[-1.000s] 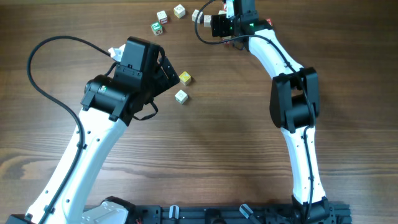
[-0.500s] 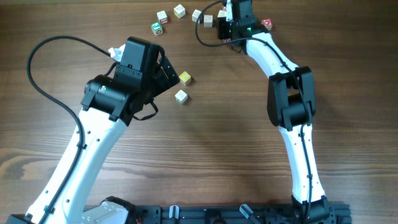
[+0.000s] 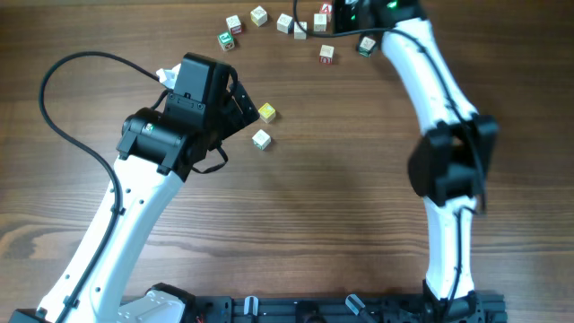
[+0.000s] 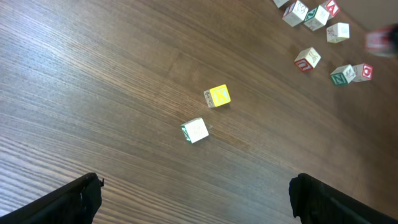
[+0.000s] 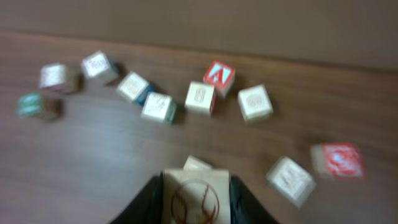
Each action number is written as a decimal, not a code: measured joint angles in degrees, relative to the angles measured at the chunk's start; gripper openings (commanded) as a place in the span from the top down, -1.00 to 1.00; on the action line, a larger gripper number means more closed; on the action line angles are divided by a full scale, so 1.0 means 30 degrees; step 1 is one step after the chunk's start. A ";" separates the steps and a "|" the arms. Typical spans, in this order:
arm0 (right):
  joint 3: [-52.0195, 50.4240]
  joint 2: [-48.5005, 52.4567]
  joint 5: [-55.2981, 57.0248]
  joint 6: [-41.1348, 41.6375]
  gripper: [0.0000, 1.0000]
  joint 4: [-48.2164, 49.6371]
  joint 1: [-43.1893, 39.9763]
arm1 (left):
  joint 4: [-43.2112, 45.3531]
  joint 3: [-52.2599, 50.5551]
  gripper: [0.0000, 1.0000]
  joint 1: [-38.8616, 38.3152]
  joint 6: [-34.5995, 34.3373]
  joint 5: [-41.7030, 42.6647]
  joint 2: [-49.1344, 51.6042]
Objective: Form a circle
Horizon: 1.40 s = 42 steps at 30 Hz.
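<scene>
The circle is an unfinished curve of small letter cubes (image 3: 259, 15) at the far side of the table, also seen in the right wrist view as the cube row (image 5: 200, 98). A yellow-faced cube (image 3: 267, 112) and a pale cube (image 3: 261, 139) lie apart from it, nearer the middle. My right gripper (image 5: 196, 198) is shut on a pale cube (image 5: 196, 193) with a red mark, held above the table; in the overhead view the right gripper (image 3: 352, 11) sits at the top edge. My left gripper (image 4: 193, 190) hangs open over bare wood, short of the yellow cube (image 4: 217, 96).
Two loose cubes, one red-marked (image 3: 327, 55) and one green-marked (image 3: 366, 46), lie just in front of the curve. A red cube (image 5: 337, 158) and a pale one (image 5: 289, 178) sit right of my right fingers. The table's far edge runs close behind the cubes.
The right gripper has closed on a cube and the right arm has swung right and toward the far edge, uncovering two cubes. The left arm has not moved.
</scene>
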 measured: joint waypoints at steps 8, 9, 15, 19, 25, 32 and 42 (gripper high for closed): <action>0.0175 -0.7031 -0.0015 -0.0102 0.87 -0.7344 0.0000 | 0.0007 0.0000 -1.00 0.0000 0.0000 0.0000 0.0000; 0.0175 -0.7533 -0.0015 0.0058 0.87 -0.8138 0.0000 | 0.0000 0.0000 -1.00 0.0000 0.0000 0.0000 0.0000; 0.0182 -0.9231 -0.0313 0.0750 0.88 -1.1402 0.0000 | 0.0007 0.0000 -1.00 0.0000 0.0000 0.0000 0.0000; -0.0495 -0.9245 -0.1377 0.0831 0.90 -1.1519 0.0000 | 0.0007 0.0000 -1.00 0.0000 0.0000 0.0000 0.0000; -0.5515 -0.9253 -0.2812 0.1027 0.90 -0.8480 0.0459 | 0.0015 0.0000 -1.00 0.0000 0.0000 0.0000 0.0000; -1.3041 -0.9253 -0.3308 0.1093 0.76 -0.0131 0.2317 | 0.0000 0.0000 -1.00 0.0000 0.0007 0.0000 0.0000; -1.9912 -0.9245 -0.3453 0.1100 0.63 1.0193 0.3738 | 0.0000 0.0000 -1.00 0.0000 0.0000 0.0000 0.0000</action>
